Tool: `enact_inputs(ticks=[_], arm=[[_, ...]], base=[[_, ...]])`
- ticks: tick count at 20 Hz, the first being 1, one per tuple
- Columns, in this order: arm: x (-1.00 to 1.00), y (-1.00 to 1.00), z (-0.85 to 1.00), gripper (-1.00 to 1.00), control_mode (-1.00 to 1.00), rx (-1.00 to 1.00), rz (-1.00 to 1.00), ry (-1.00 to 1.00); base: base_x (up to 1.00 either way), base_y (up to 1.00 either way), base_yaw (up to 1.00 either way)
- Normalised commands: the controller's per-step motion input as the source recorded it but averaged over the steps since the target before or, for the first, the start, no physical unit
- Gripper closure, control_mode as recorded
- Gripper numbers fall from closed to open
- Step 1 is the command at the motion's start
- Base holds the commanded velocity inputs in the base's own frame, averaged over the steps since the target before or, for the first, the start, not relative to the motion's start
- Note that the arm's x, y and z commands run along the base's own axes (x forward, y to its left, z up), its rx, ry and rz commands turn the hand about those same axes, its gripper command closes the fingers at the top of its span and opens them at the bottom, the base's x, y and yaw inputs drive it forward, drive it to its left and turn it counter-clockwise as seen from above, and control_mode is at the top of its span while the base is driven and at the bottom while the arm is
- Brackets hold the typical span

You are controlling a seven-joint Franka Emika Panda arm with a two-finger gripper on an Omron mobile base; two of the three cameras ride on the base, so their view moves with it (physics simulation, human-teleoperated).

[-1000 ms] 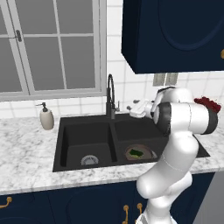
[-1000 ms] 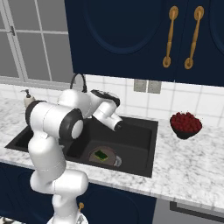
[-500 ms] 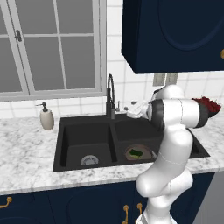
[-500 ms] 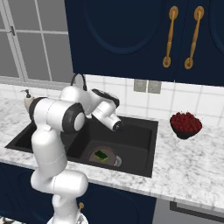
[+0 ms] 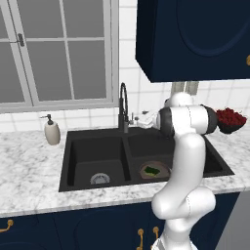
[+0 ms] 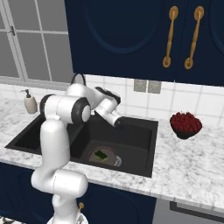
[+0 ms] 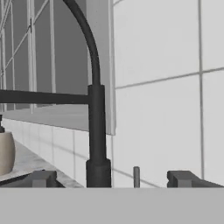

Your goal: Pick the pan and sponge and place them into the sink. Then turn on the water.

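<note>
Pincer (image 5: 138,120) first: from the left base view it hangs over the back edge of the big black two-bowl sink (image 5: 88,146), just beside the tall dark bent faucet (image 5: 123,105), and its two tips stand wide apart with nothing between them. The small round dark brown pan (image 5: 155,171) lies in the right bowl, and the little green and yellow sponge (image 5: 151,170) sits on it. From the right base view the pincer (image 6: 119,122) points toward the back of the sink (image 6: 140,127); the pan (image 6: 103,155) with the sponge (image 6: 102,155) on it rests at the bottom of the near bowl, and a dark bowl of red fruit (image 6: 186,124) stands on the white marble worktop (image 6: 192,162), well apart. From the hand view the faucet (image 7: 96,127) is very near, between the two dark tips (image 7: 181,178), with a thin grey lever (image 7: 136,176) just beside it. So I think the pan and sponge part is done. No water is running, so turning it on is the part left.
</note>
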Motion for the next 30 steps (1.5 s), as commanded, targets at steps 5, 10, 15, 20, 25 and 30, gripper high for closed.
enact_inputs(ticks=[5, 10, 15, 20, 25, 30], arm=[[0.37, 0.00, -0.40, -1.00, -1.00, 0.00, 0.00, 0.00], [0.48, 0.01, -0.16, -1.00, -1.00, 0.00, 0.00, 0.00], [0.23, 0.02, -0.01, -1.00, -1.00, 0.00, 0.00, 0.00], [0.15, 0.16, -0.02, -1.00, -1.00, 0.00, 0.00, 0.00], [0.14, 0.17, -0.06, -1.00, -1.00, 0.00, 0.00, 0.00], [0.15, 0.04, -0.14, -1.00, -1.00, 0.00, 0.01, 0.00]], base=[[0.00, 0.00, 0.00], [0.00, 0.00, 0.00], [0.00, 0.00, 0.00], [0.00, 0.00, 0.00], [0.00, 0.00, 0.00], [0.00, 0.00, 0.00]])
